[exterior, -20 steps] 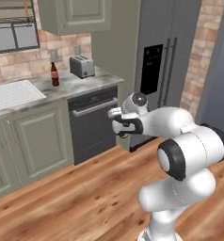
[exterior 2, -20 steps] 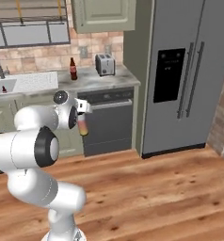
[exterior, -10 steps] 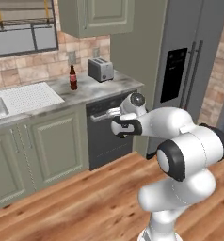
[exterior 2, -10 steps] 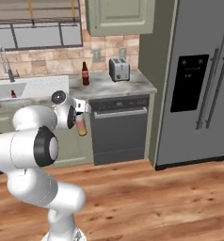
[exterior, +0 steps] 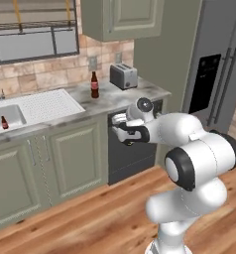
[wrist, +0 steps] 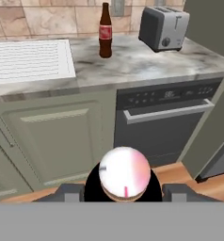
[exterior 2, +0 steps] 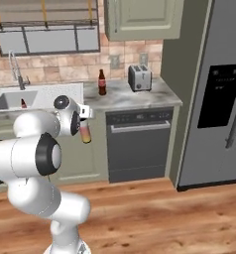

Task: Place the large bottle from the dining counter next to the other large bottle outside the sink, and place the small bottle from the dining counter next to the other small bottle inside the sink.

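My gripper [exterior: 129, 135] is shut on the large bottle [exterior 2: 85, 134], a slim white-to-pink-to-yellow bottle with a white cap. It hangs in the air in front of the cabinets, left of the dishwasher. In the hand view its round cap [wrist: 124, 172] sits between the fingers. The other large bottle [exterior: 94, 85], brown with a red label, stands on the worktop beside the toaster; it is also seen here [exterior 2: 102, 82] and here [wrist: 104, 31]. A small dark bottle [exterior: 4, 122] stands inside the sink [exterior: 15, 112], seen too from the right [exterior 2: 24, 103].
A grey toaster [exterior: 123, 76] stands right of the brown bottle. A white drainboard [exterior: 46, 105] lies between sink and bottle. The chrome tap [exterior 2: 14, 69] rises behind the sink. A dark dishwasher [exterior 2: 139, 144] and a grey fridge [exterior 2: 216, 94] stand to the right.
The whole picture has shifted: the base has driven towards the sink, so the worktop, toaster and fridge slid right in both base views. The gripper keeps its hold on the large bottle.
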Robot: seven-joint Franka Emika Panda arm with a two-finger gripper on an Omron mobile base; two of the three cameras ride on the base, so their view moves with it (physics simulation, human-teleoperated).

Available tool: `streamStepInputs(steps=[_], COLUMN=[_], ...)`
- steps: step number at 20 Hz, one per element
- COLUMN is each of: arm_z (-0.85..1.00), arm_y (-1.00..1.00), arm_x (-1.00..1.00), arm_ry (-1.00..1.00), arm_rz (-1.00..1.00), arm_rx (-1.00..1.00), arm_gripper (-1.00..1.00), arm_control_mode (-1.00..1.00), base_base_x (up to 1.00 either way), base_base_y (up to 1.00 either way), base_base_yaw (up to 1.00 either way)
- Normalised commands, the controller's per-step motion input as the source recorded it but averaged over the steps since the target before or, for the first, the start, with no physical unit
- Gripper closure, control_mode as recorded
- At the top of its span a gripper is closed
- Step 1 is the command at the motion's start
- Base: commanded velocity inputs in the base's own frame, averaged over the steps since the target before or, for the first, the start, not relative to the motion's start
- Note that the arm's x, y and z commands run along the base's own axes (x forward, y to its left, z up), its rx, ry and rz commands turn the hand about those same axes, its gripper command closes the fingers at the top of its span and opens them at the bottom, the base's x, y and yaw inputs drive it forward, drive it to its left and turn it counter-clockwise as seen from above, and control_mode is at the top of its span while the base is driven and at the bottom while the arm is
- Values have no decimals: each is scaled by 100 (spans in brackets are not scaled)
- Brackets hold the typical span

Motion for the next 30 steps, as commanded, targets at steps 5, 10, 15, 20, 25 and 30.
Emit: streamStepInputs(steps=[5, 10, 15, 20, 25, 30], arm_z=[0, 0, 0, 0, 0, 0], arm_y=[0, 0, 0, 0, 0, 0], arm_x=[0, 0, 0, 0, 0, 0], arm_ry=[0, 0, 0, 0, 0, 0], arm_rz=[0, 0, 0, 0, 0, 0], arm_rx=[0, 0, 0, 0, 0, 0], arm_gripper=[100, 100, 100, 100, 100, 100], arm_control_mode=[100, 100, 100, 100, 100, 100], base_base_x=[34, 34, 42, 55, 58, 48], base_base_y=[29, 8, 1, 0, 0, 0], base_base_yaw=[9, 5, 2, 1, 0, 0])
